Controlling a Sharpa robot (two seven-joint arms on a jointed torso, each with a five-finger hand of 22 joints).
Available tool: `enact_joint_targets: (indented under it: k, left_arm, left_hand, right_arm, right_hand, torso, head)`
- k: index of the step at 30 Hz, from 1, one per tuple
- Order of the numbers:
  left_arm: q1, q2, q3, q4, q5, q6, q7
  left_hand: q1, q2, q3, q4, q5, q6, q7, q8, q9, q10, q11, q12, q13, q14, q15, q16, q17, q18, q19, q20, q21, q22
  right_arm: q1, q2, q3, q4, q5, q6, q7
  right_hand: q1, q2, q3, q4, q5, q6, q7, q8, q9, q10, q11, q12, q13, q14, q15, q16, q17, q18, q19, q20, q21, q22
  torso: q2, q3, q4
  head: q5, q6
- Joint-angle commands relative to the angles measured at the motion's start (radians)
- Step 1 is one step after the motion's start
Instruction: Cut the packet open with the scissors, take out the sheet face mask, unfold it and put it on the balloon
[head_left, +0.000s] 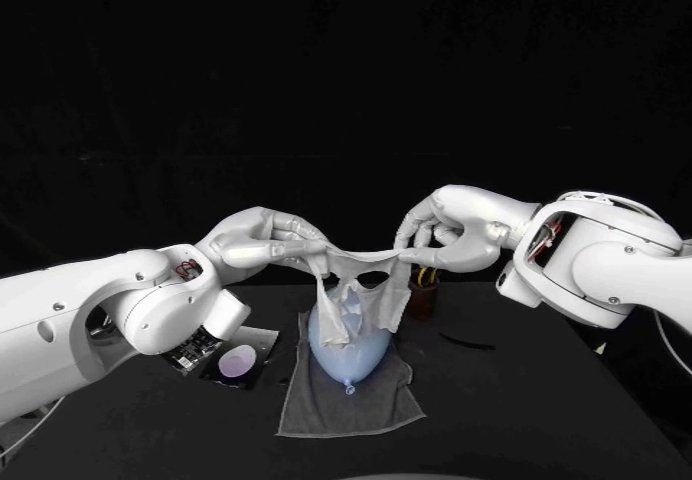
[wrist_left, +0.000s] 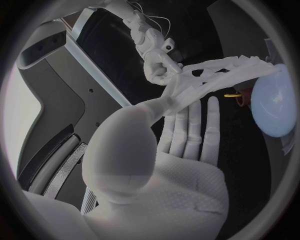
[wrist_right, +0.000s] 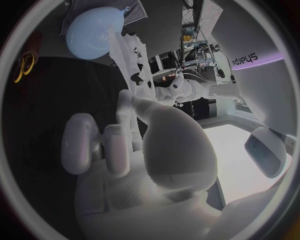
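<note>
Held up over the black table (head_left: 562, 410), stretched wide between both hands: the sheet mask (head_left: 346, 264); pinched at one top corner by the left hand (head_left: 264, 240), fingertips closed on the sheet; pinched at the other top corner by the right hand (head_left: 450, 232), thumb and a finger closed on it, the other fingers curled beside; unfolded, with openings showing dark in the middle, the lower part hanging in limp folds; hanging down to the top of the balloon (head_left: 351, 350), touching it or just short of it, hard to tell which; pale blue, lying with its knot toward the robot, on a grey cloth (head_left: 346, 410) in the middle of the table; just behind the balloon, on the right arm's side, a dark cup (head_left: 423, 296); from the right wrist, yellow handles of the scissors (wrist_right: 25, 67) near the balloon; beside the cloth, partly under the left arm, a flat dark packet (head_left: 240, 362) with a pale round mark; on the cloth's other side, a small dark strip (head_left: 464, 343) flat on the table.
</note>
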Motion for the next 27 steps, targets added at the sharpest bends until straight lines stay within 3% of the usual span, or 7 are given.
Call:
enact_joint_targets:
  k: [1,5,11,12,14,23,27]
  left_arm:
    - [-0.026,-0.005,-0.003,0.006,0.017,0.023,-0.005]
    - [-0.055,-0.011,-0.011,0.011,0.006,0.029,-0.009]
    - [-0.083,-0.013,-0.019,0.011,-0.021,0.039,-0.012]
    - [-0.09,-0.011,-0.019,0.008,-0.028,0.04,-0.013]
    - [-0.096,-0.008,-0.02,0.003,-0.038,0.041,-0.013]
    - [-0.139,0.016,-0.021,-0.061,-0.075,0.02,-0.009]
    - [-0.149,0.027,-0.021,-0.089,-0.084,0.003,-0.002]
  left_hand:
    - [-0.001,0.007,-0.007,-0.001,0.007,0.006,0.0,0.002,0.008,0.004,-0.003,0.0,-0.001,0.008,0.001,0.005,-0.001,0.012,0.004,0.0,0.005,0.001]
    - [-0.002,0.007,-0.007,-0.001,0.007,0.006,0.0,0.002,0.008,0.005,-0.003,0.0,-0.001,0.009,0.001,0.005,-0.001,0.011,0.004,0.0,0.006,0.001]
    - [-0.002,0.007,-0.008,-0.001,0.007,0.006,0.0,0.001,0.008,0.005,-0.003,0.0,-0.001,0.009,0.001,0.005,-0.001,0.011,0.004,0.0,0.007,0.002]
    - [-0.002,0.007,-0.008,-0.001,0.007,0.006,0.0,0.001,0.008,0.005,-0.003,0.0,-0.001,0.009,0.001,0.005,-0.001,0.011,0.004,0.0,0.007,0.002]
    - [-0.002,0.007,-0.008,-0.001,0.007,0.006,0.0,0.001,0.008,0.005,-0.003,0.0,-0.001,0.009,0.001,0.005,-0.001,0.011,0.004,0.0,0.007,0.002]
    - [-0.002,0.008,-0.008,-0.001,0.007,0.006,-0.001,0.001,0.008,0.005,-0.003,0.0,-0.002,0.009,0.001,0.005,-0.002,0.011,0.004,0.0,0.008,0.003]
    - [-0.001,0.009,-0.008,-0.001,0.007,0.007,-0.001,0.001,0.008,0.005,-0.004,0.0,-0.002,0.009,0.001,0.005,-0.002,0.011,0.003,-0.001,0.009,0.003]
  right_arm:
    - [-0.019,-0.004,-0.003,0.004,0.014,0.022,-0.015]
    - [-0.052,-0.008,-0.006,0.009,0.014,0.023,-0.018]
    - [-0.094,-0.005,-0.007,0.008,0.008,0.027,-0.022]
    - [-0.104,-0.003,-0.007,0.006,0.003,0.028,-0.023]
    - [-0.112,0.0,-0.008,0.0,-0.001,0.028,-0.024]
    - [-0.185,0.048,-0.008,-0.067,-0.041,0.008,-0.031]
    - [-0.203,0.069,-0.008,-0.099,-0.057,-0.01,-0.032]
  right_hand:
    - [0.0,0.004,0.006,0.001,0.002,0.01,0.0,0.003,0.009,-0.007,-0.003,0.003,0.001,0.059,-0.007,0.007,0.018,-0.008,0.009,-0.002,-0.001,0.183]
    - [0.0,0.004,0.006,0.001,0.002,0.01,0.0,0.003,0.009,-0.007,-0.003,0.003,0.001,0.059,-0.007,0.007,0.018,-0.008,0.009,-0.002,-0.001,0.183]
    - [-0.001,0.004,0.007,0.001,0.002,0.01,0.0,0.004,0.01,-0.008,-0.003,0.004,0.002,0.059,-0.007,0.007,0.017,-0.008,0.008,-0.002,-0.005,0.182]
    - [-0.001,0.004,0.007,0.001,0.002,0.01,0.0,0.004,0.01,-0.008,-0.003,0.004,0.002,0.059,-0.007,0.007,0.017,-0.008,0.008,-0.002,-0.005,0.182]
    - [-0.001,0.004,0.007,0.001,0.002,0.01,0.0,0.004,0.01,-0.008,-0.003,0.004,0.002,0.059,-0.007,0.007,0.017,-0.008,0.008,-0.002,-0.005,0.182]
    - [-0.001,0.004,0.008,0.001,0.002,0.009,0.0,0.005,0.01,-0.009,-0.003,0.005,0.003,0.059,-0.007,0.006,0.015,-0.007,0.007,-0.002,-0.009,0.181]
    - [-0.001,0.004,0.008,0.001,0.002,0.009,0.0,0.005,0.01,-0.009,-0.003,0.005,0.003,0.059,-0.007,0.006,0.015,-0.007,0.007,-0.002,-0.009,0.181]
  torso:
    - [-0.001,0.0033,0.0004]
    - [0.003,0.0047,0.0012]
    - [0.026,0.0054,-0.0023]
    - [0.029,0.0056,-0.0031]
    - [0.036,0.0061,-0.0038]
    - [0.057,0.0084,-0.0071]
    - [0.067,0.009,-0.0079]
  head:
    - [-0.002,-0.023]
    - [0.001,-0.038]
    - [0.002,-0.042]
    - [0.002,-0.049]
    - [0.002,-0.05]
    - [0.006,-0.061]
    - [0.007,-0.062]
